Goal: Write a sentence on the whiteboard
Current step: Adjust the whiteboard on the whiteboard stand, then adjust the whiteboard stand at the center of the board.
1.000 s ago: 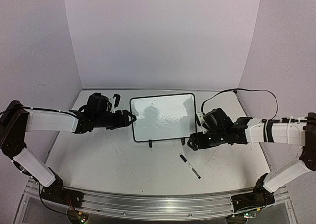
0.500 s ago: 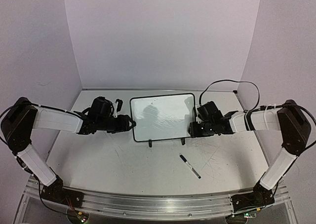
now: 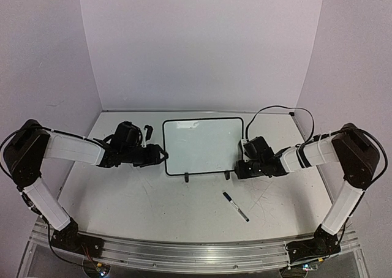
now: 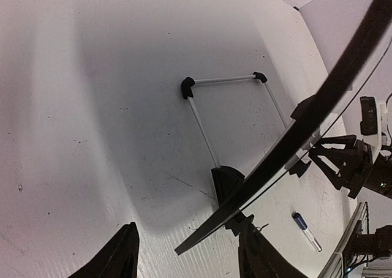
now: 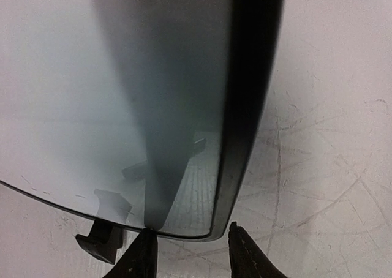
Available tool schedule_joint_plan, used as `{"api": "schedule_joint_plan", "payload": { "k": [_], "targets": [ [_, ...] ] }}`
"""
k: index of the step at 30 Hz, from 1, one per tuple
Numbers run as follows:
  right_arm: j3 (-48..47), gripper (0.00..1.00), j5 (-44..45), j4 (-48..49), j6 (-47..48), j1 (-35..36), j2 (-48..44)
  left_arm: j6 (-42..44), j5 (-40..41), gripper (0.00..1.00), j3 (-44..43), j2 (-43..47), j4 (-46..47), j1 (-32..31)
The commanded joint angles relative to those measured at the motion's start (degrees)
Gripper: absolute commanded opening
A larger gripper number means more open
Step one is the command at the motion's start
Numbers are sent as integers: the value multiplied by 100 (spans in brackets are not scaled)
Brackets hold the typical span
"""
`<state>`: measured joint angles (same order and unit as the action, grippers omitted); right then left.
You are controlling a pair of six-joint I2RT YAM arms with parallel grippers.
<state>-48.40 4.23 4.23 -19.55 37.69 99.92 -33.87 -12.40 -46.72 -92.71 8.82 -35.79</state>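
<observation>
The scuffed white desk point(image 3: 153, 198) filled the lower half of the top view. The left arm point(image 3: 70, 148) reached in from the left edge and the right arm point(image 3: 312, 150) from the right edge, both toward the centre. Between them the whiteboard point(image 3: 202, 144) stood at the centre of the frame, near the back wall, with a thin black frame around its white face. The left jaws sat at the board's lower left edge. In the left wrist view they stood wide. The frame's edge ran down between the two fingers point(image 4: 125, 256), with bare desk showing between it and the left-hand one. The right jaws sat at the board's lower right edge, set narrow. In the right wrist view their fingertips point(image 5: 144, 256) straddled the frame's corner, and whether they pressed on it could not be told. The wire stand point(image 4: 202, 116) rested on the desk behind the board. A marker point(image 3: 235, 206) lay apart, to the lower right of the board. A small black foot point(image 3: 186, 178) sat under the board's lower edge.
</observation>
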Motion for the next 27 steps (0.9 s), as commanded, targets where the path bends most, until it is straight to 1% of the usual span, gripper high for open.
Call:
{"api": "schedule_joint_plan", "payload": {
  "k": [1, 2, 3, 4, 6, 7, 9, 12, 13, 14, 17, 19, 21, 24, 27],
  "targets": [
    [79, 42, 69, -144, 59, 10, -557, -68, -142, 59, -204, -22, 28, -16],
    [113, 44, 70, -260, 63, 10, -747, -68, -179, 60, -217, -16, 36, -16],
    [164, 49, 66, -331, 69, 10, -936, -63, -198, 61, -229, -9, 44, -22],
    [226, 54, 65, -393, 73, 10, -1143, -59, -210, 62, -237, -2, 51, -26],
    [315, 68, 30, -456, 59, 13, -1426, -65, -226, 61, -247, 9, 47, -24],
    [314, 73, 3, -544, 55, 10, -1492, -69, -235, 62, -246, 19, 45, -27],
    [272, 81, -50, -705, 52, 10, -1517, -82, -239, 64, -208, 67, 42, -37],
    [58, 93, -315, -1118, 221, 49, -1319, -86, -214, 72, -100, 227, 41, -48],
    [-64, 96, -303, -1325, 290, 135, -1208, -76, -233, 74, -76, 232, 46, -44],
    [-181, 98, -207, -1526, 353, 271, -1113, -63, -268, 74, -86, 210, 51, -52],
    [-264, 98, -151, -1674, 215, 365, -1002, -50, -395, 74, -174, 50, 57, -86],
    [-243, 97, 28, -1676, -4, 362, -1007, -69, -330, 73, -185, 28, 51, -139],
    [-240, 95, -47, -1629, -232, 375, -965, -127, -178, 72, -101, 112, 54, -175],
    [-280, 88, -79, -1386, -474, 672, -769, -228, -61, 74, 83, 330, 50, -184],
    [-635, 77, 101, -1257, -533, 1032, -235, -269, -35, 75, 221, 479, 45, -183]
  ]
}}
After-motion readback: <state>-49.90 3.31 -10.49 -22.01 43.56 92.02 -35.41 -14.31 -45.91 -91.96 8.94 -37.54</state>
